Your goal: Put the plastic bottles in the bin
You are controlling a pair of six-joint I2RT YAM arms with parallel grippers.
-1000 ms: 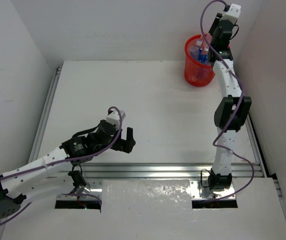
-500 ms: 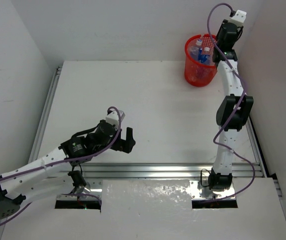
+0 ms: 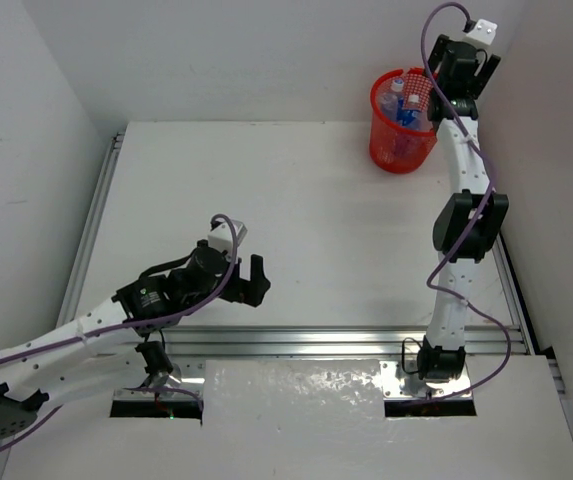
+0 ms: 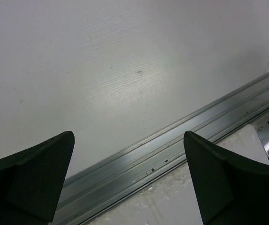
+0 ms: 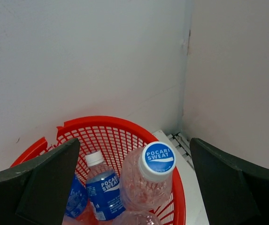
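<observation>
The bin (image 3: 398,150) is a red mesh basket at the table's far right corner. In the right wrist view its rim (image 5: 107,121) lies just below me. Inside stand several plastic bottles: a clear one with a blue printed cap (image 5: 157,163), a white-capped one with a blue label (image 5: 103,185), and another blue label (image 5: 76,200) at the left. My right gripper (image 5: 134,140) hangs open above the bin, its jaws wide on either side of the blue-capped bottle and clear of it. Over bare table near the front, my left gripper (image 3: 256,280) is open and holds nothing.
An aluminium rail (image 4: 172,140) runs along the table's front edge, right under the left gripper. Another rail (image 3: 96,220) lines the left side. White walls close in behind and to the right of the bin, meeting in a corner (image 5: 186,84).
The right gripper has opened and let go of the clear bottle, which now stands in the bin. Its wrist drew back to the right. The left arm shifted slightly.
</observation>
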